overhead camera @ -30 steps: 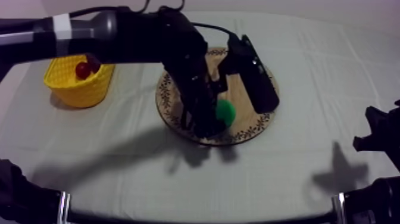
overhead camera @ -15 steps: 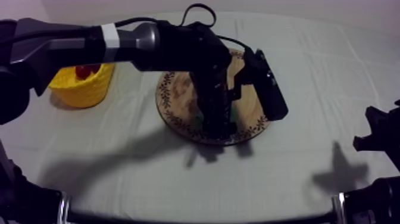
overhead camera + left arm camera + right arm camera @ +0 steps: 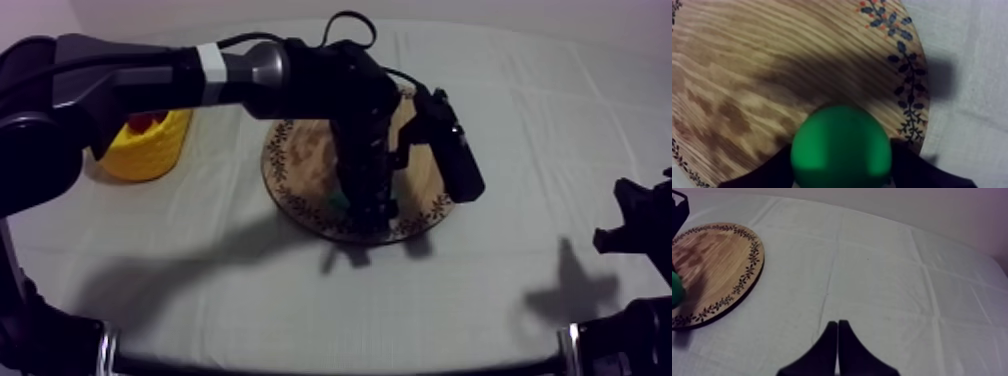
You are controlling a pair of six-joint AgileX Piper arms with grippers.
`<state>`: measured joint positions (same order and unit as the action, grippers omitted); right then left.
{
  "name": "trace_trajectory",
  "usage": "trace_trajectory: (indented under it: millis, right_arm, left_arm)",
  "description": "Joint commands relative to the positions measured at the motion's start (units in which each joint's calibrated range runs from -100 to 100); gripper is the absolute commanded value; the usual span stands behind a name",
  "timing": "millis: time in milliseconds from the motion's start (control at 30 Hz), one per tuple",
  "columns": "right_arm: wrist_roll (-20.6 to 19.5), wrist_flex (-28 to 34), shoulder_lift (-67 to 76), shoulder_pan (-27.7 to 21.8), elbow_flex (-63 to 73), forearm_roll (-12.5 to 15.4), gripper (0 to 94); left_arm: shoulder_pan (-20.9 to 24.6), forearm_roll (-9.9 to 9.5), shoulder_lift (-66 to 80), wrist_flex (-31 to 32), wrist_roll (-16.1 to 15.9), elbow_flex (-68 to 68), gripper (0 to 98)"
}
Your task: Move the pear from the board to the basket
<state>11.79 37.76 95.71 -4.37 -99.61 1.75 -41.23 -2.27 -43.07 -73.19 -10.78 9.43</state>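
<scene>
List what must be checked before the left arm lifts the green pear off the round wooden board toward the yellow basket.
1. Green toy pear between the left gripper's black fingers: ok, a finger lies against each side.
2. Pear off the round wooden board with the patterned rim: cannot tell.
3. Yellow basket in place at the table's left: ok.
4. Room in the basket: cannot tell; a small red fruit lies in it, and the left arm hides part.
5. Right gripper out of the way: ok, shut, over the grey-white cloth beside the board.
</scene>
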Motion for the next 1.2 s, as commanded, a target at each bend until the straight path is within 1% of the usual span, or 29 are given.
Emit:
trace_trajectory:
  millis: [0, 133, 233, 367, 500, 600, 767, 933, 1167]
  right_arm:
    - [0.0, 0.0, 0.0, 0.0, -0.1, 0.0, 0.5]
    - [0.0, 0.0, 0.0, 0.0, -0.1, 0.0, 0.5]
    - [0.0, 0.0, 0.0, 0.0, -0.1, 0.0, 0.5]
    - [0.0, 0.0, 0.0, 0.0, -0.1, 0.0, 0.5]
    - [0.0, 0.0, 0.0, 0.0, -0.1, 0.0, 0.5]
    - [0.0, 0.0, 0.0, 0.0, -0.1, 0.0, 0.5]
    - [0.0, 0.0, 0.0, 0.0, -0.1, 0.0, 0.5]
    - [0.0, 0.0, 0.0, 0.0, -0.1, 0.0, 0.5]
    - [0.0, 0.0, 0.0, 0.0, -0.1, 0.0, 0.5]
  left_arm:
    - [0.0, -0.06, -0.1, -0.1, 0.0, 0.1, 61.2]
    - [0.7, 0.64, -0.2, -0.2, -0.7, 0.3, 53.7]
    - [1.1, 0.94, 0.0, 0.9, -1.1, 0.0, 47.9]
    - [1.7, 0.79, 0.8, 2.4, -1.1, -0.8, 44.6]
    - [2.7, 0.71, 2.9, 2.9, -0.4, -0.8, 44.1]
    - [3.6, 0.58, 5.0, 1.9, -0.1, -0.9, 43.3]
    - [5.3, -0.48, 10.5, 0.2, 0.5, -3.2, 43.2]
    - [7.5, -1.29, 18.1, -0.3, 1.5, -9.4, 45.0]
    - [10.6, -2.28, 30.2, -4.2, 2.5, -20.7, 46.2]
